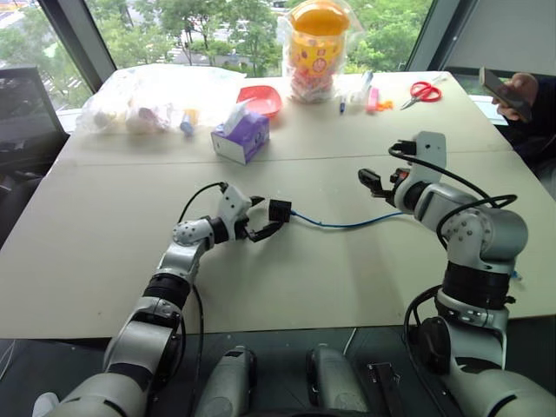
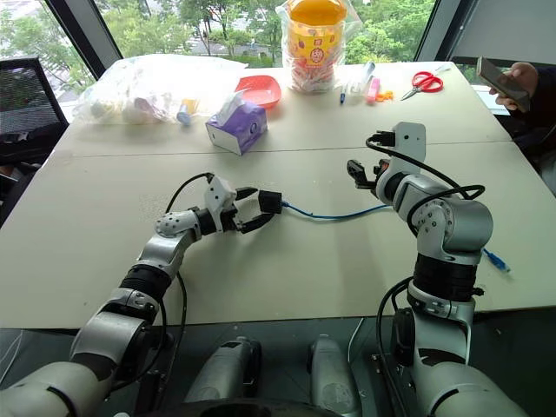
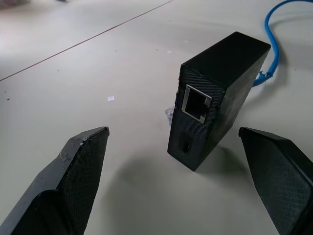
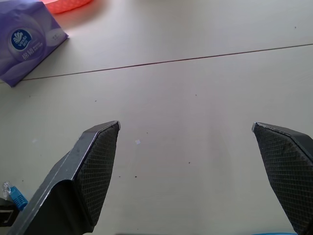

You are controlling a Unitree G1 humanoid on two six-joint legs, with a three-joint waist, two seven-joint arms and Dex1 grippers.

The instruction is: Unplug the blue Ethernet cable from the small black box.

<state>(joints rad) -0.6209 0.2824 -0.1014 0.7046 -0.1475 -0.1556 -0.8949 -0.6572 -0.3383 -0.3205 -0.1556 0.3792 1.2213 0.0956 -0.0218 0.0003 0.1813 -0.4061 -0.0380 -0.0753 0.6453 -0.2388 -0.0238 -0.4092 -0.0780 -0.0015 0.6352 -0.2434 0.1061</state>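
Note:
The small black box [image 1: 280, 210] stands on the table [image 1: 104, 226], just in front of my left gripper [image 1: 268, 215]. That gripper is open, a finger on either side of the box and neither touching it. In the left wrist view the box [image 3: 220, 93] turns an empty port towards me. The blue Ethernet cable [image 1: 347, 225] runs from the box's far side towards my right arm. Its clear plug [image 4: 8, 188] lies loose on the table beside the box. My right gripper [image 1: 380, 182] hovers open and empty above the table, off to the right.
A purple tissue box [image 1: 241, 135], a red bowl [image 1: 261, 100] and a plastic bag of items [image 1: 148, 100] sit at the back left. A bagged yellow jar [image 1: 317, 48] and red scissors [image 1: 426, 89] are at the back. A person's hand holds a phone [image 1: 508, 91] at far right.

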